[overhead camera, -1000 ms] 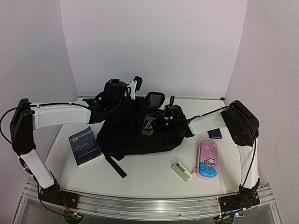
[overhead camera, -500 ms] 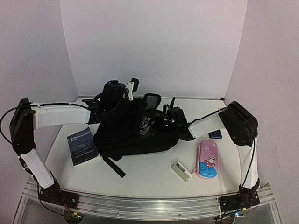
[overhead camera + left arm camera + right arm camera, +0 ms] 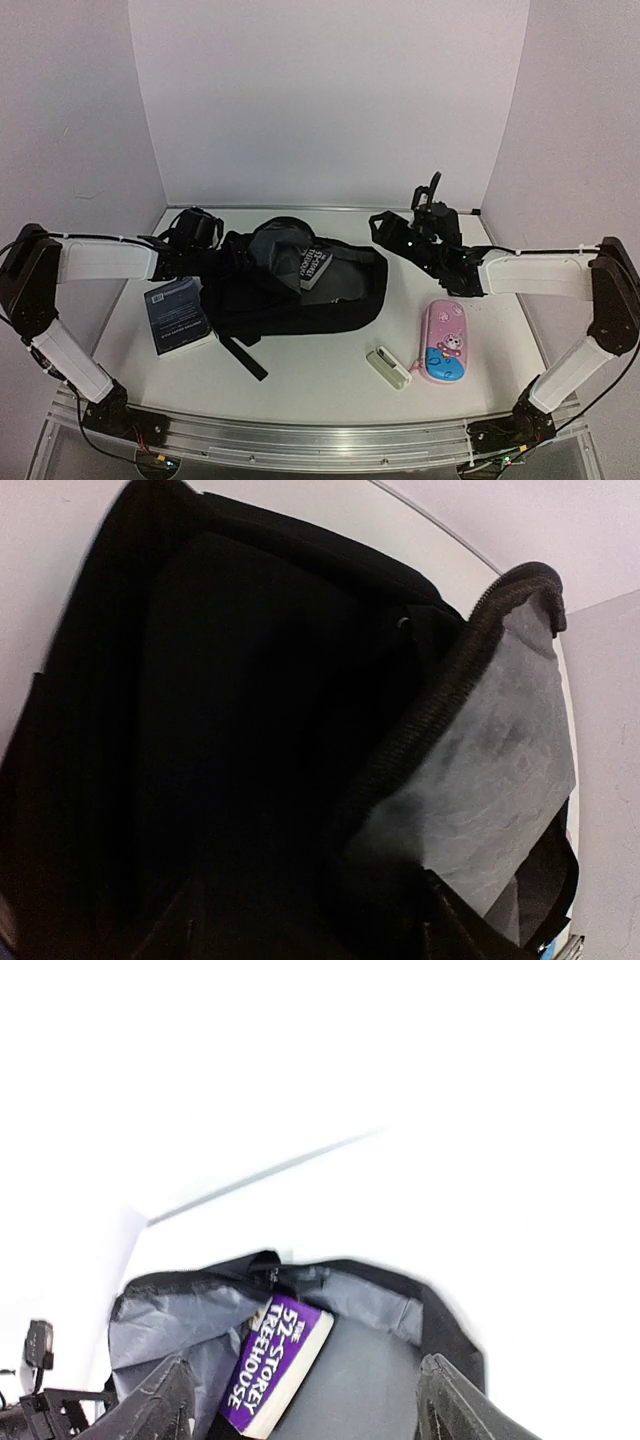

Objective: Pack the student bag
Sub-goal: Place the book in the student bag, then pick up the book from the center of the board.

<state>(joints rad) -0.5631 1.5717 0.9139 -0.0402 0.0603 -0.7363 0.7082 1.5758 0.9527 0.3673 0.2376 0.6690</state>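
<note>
The student bag [image 3: 290,300], a large black backpack, lies flat mid-table with its top open and grey lining [image 3: 275,245] showing. A purple book [image 3: 316,268] sticks out of the opening; in the right wrist view its spine [image 3: 270,1370] reads "The 52-Storey Treehouse". My left gripper [image 3: 232,256] is open at the bag's left edge. In its wrist view the black fabric [image 3: 230,700] and zipper rim [image 3: 440,700] fill the frame past the spread fingers [image 3: 455,930]. My right gripper [image 3: 385,228] hovers open and empty to the right of the bag, facing the opening [image 3: 400,1360].
A dark blue book [image 3: 180,315] lies on the table left of the bag. A pink cartoon pencil case [image 3: 445,340] and a small white-green item [image 3: 388,367] lie front right. A bag strap [image 3: 245,355] trails toward the front. Walls stand close on three sides.
Both grippers opened and let go. The left arm dropped and drew back left, and the bag's raised top flopped down. The right arm pulled away to the right, leaving the purple book in the opening.
</note>
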